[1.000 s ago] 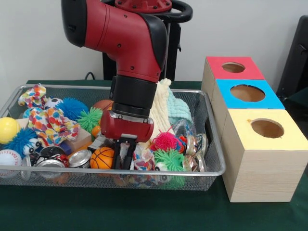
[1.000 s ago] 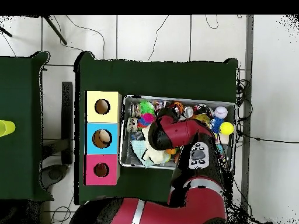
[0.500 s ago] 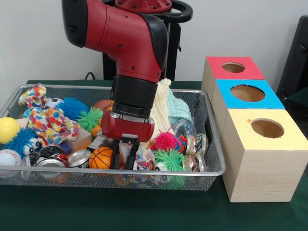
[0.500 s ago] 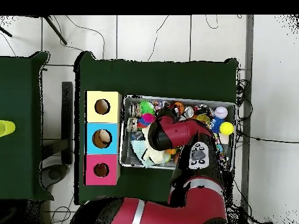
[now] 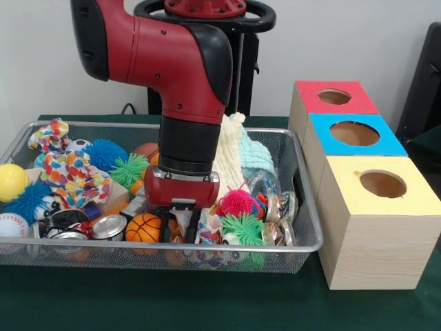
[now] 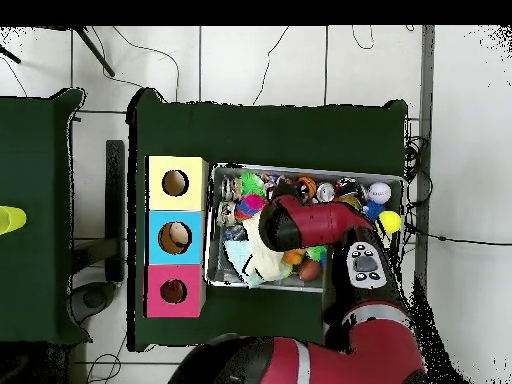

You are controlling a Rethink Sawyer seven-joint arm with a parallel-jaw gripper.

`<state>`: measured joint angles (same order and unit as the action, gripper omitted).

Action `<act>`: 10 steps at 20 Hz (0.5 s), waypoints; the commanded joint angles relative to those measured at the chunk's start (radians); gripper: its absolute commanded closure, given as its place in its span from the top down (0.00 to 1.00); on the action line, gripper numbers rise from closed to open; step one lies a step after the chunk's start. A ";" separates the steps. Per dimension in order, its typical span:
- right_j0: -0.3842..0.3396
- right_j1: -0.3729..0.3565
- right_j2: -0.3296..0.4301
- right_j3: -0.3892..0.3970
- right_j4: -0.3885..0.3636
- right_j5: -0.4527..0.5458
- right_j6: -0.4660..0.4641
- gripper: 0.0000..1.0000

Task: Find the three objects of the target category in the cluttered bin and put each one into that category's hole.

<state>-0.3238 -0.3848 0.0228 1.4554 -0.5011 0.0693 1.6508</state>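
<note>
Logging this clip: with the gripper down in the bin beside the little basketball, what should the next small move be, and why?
Probably shut the fingers and lift a little to test the hold. The gripper is low in the bin, its fingers apart around a pale patterned item just right of the basketball. I cannot tell what that item is, so a short lift would show it before going to the boxes.

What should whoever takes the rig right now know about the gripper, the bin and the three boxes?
Gripper: down in the wire bin, fingers apart around a patterned cloth bundle, beside the small basketball. A secure grasp cannot be confirmed.
Bin: full of spiky balls, cans, cloths and sports balls.
Boxes: the red box, blue box and yellow box stand beside the bin. The overhead view shows something in the blue box's hole.
Left: finish this pick, lift, and drop into the matching hole; target category is not evident.
</note>
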 commanded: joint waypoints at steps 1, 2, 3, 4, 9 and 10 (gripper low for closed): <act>-0.080 0.099 0.137 0.179 -0.020 0.313 -0.095 1.00; -0.082 0.098 0.139 0.182 -0.021 0.322 -0.094 1.00; -0.081 0.098 0.138 0.179 -0.024 0.331 -0.094 1.00; -0.091 0.103 0.149 0.179 -0.025 0.344 -0.103 1.00; -0.127 0.116 0.186 0.175 -0.046 0.393 -0.144 1.00; -0.125 0.116 0.184 0.173 -0.052 0.394 -0.140 1.00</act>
<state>-0.4017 -0.3851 0.1355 1.4594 -0.5014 0.2060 1.6508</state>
